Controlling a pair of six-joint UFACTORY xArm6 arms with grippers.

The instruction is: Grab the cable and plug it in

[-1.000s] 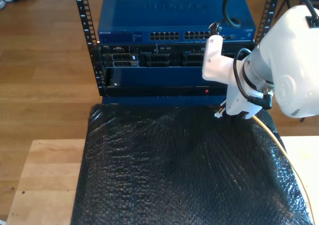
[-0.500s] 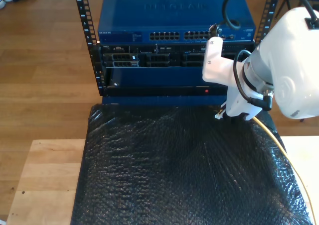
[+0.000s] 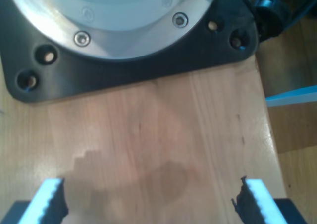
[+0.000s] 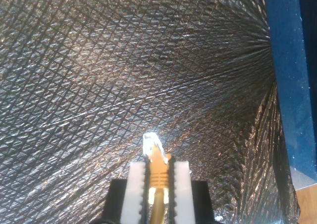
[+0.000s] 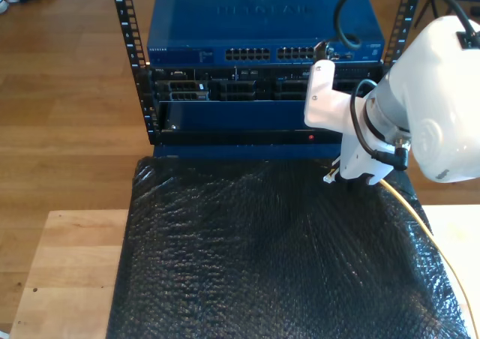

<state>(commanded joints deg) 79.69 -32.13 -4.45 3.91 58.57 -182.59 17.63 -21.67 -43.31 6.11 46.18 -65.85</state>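
Second arm barely shifted since earlier; my second end effector (image 4: 157,177) clenched on the cable (image 4: 157,167), plug (image 4: 150,142) over black mat (image 4: 99,75). My first end effector (image 3: 148,204) spread wide above desk (image 3: 163,135).

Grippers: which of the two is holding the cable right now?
My second gripper: its white pads are shut on the cable just behind the clear plug, above the black bubble wrap. My first gripper is open over bare wood.

Faint "NETGEAR" on blue switch (image 5: 262,24)
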